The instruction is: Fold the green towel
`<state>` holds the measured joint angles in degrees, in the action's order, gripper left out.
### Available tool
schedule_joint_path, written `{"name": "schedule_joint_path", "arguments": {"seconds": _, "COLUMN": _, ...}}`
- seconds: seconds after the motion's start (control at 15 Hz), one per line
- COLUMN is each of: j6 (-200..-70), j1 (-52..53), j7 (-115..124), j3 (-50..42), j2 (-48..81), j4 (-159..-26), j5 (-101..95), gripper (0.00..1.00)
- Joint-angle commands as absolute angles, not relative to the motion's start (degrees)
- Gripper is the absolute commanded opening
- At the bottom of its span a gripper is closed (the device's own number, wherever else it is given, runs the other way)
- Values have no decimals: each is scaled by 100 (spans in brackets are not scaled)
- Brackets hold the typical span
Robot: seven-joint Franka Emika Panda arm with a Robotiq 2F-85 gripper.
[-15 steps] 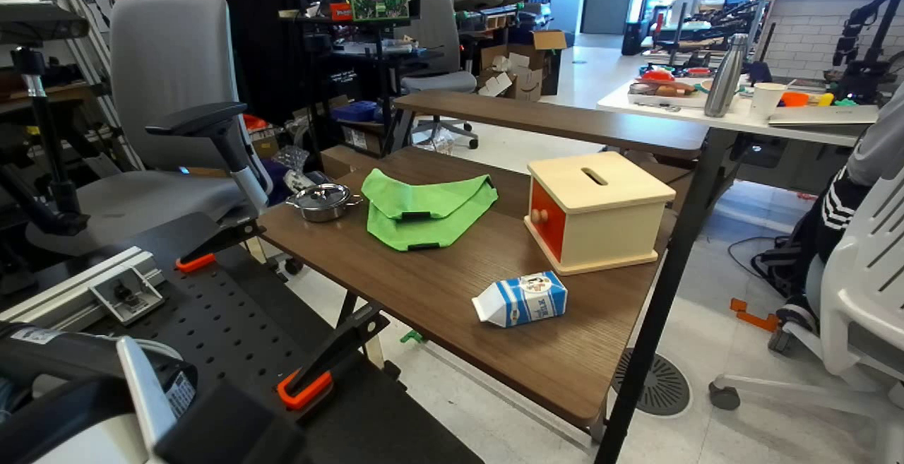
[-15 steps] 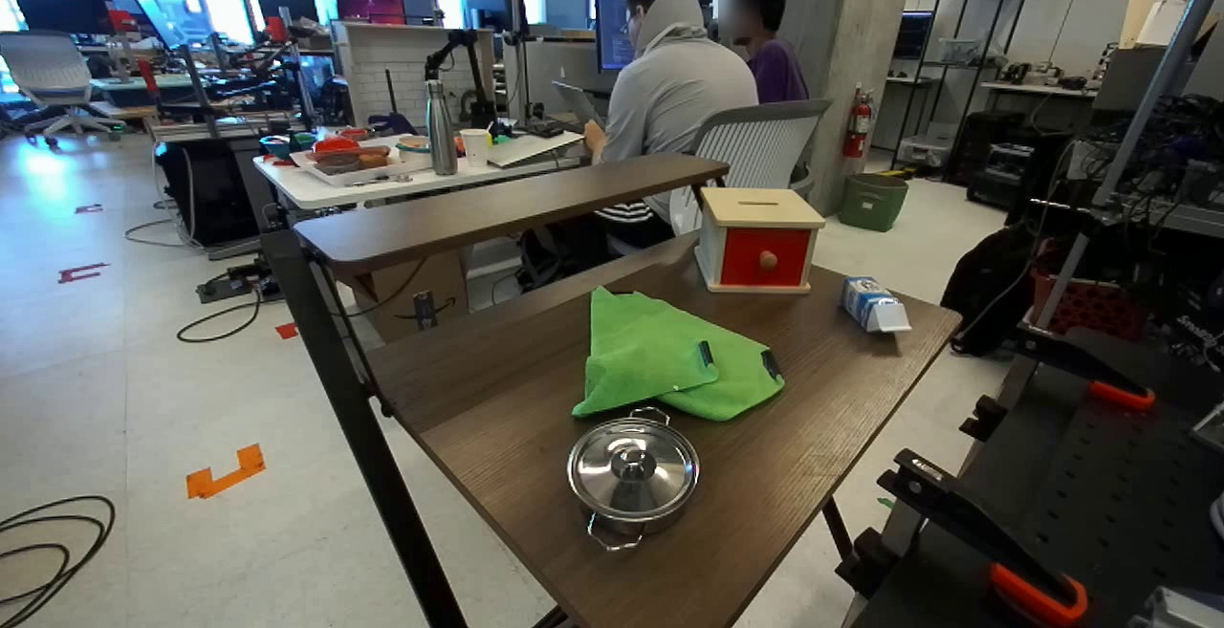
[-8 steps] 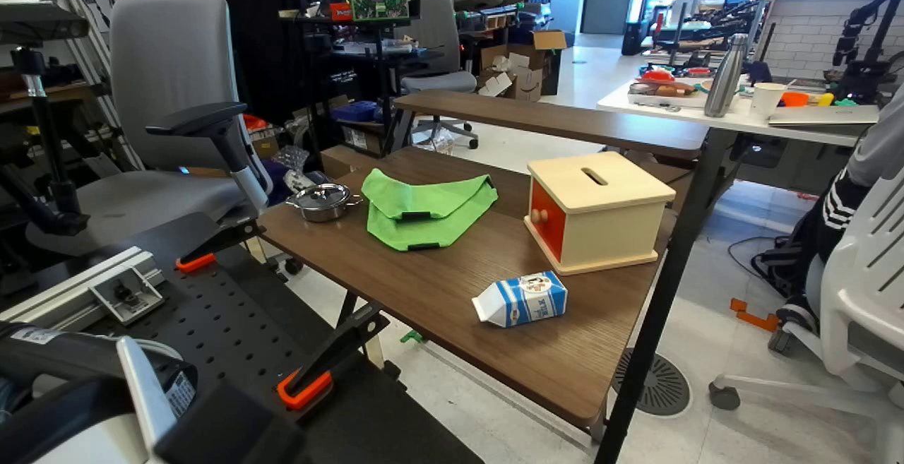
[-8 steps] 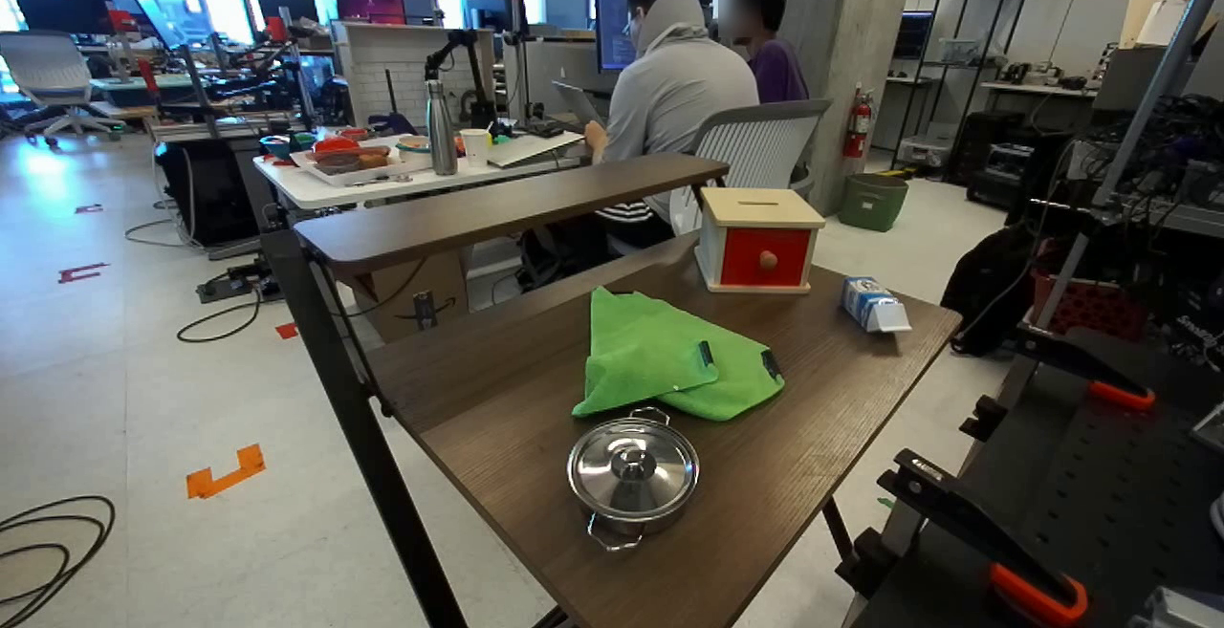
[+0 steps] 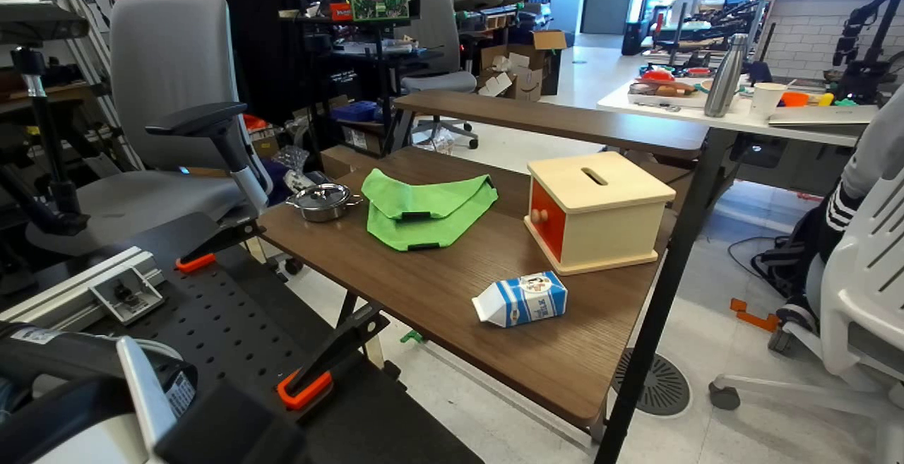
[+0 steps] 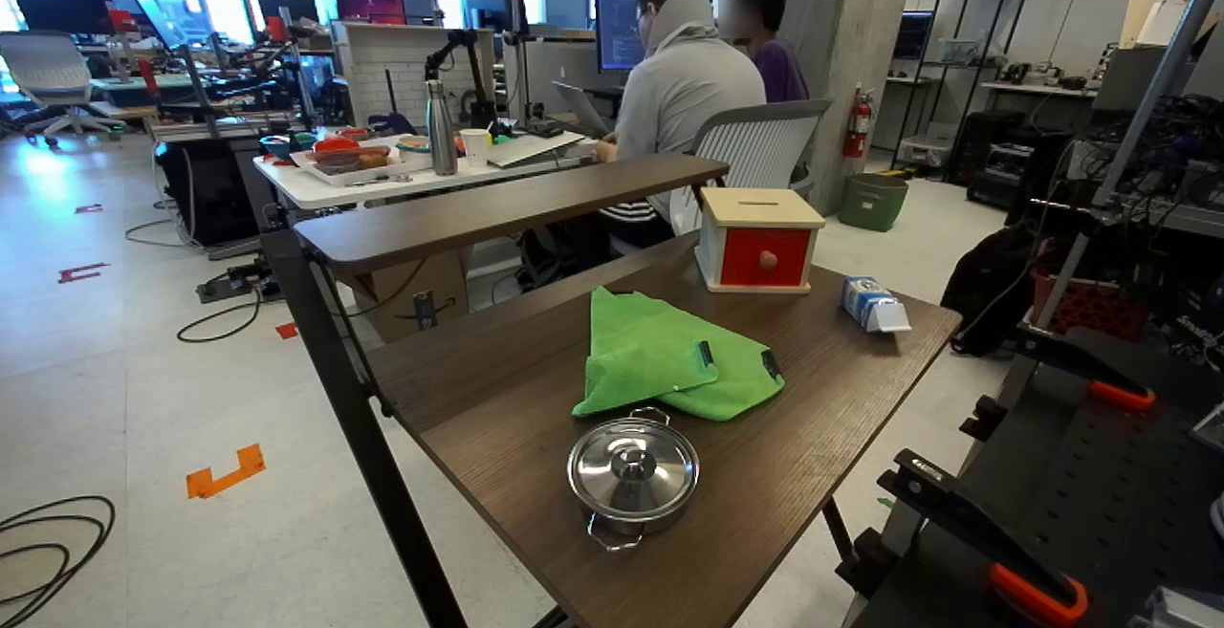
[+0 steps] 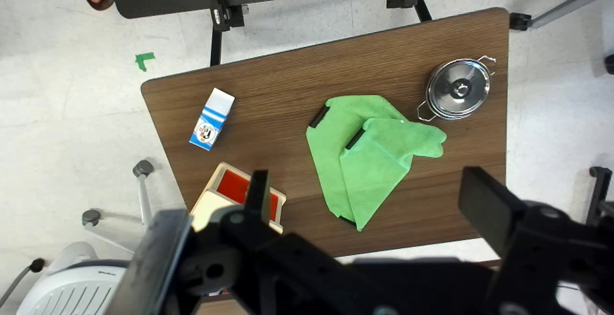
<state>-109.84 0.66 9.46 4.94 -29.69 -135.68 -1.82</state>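
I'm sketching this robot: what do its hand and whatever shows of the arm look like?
The hand is mostly black, with blocky, flat-sided fingers and round screw heads; I see no lettering on it. What may be the arm, low at the left of an exterior view, is black and white, partly rounded, with a printed label. Too little shows to be sure.

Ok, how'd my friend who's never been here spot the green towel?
Find the brown table with a raised shelf along one side. On it, look between the lidded metal pot and the red-fronted wooden box. The green towel lies there, partly folded; unlike those hard neighbours, it's bright cloth with black strips.
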Motion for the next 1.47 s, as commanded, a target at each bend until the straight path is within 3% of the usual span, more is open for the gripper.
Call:
{"name": "schedule_joint_path", "arguments": {"seconds": 0.0, "j6": -10967, "j1": 78, "j7": 948, "j3": 483, "j2": -2965, "j4": -13553, "j5": -187, "gripper": 100}}
{"name": "schedule_joint_path", "arguments": {"seconds": 0.67, "j6": -11338, "j1": 72, "j7": 1458, "j3": 671, "j2": -2219, "j4": -13799, "j5": -171, "gripper": 100}}
{"name": "schedule_joint_path", "arguments": {"seconds": 1.4, "j6": -13708, "j1": -4, "j7": 1957, "j3": 487, "j2": -311, "j4": -14091, "j5": -389, "gripper": 100}}
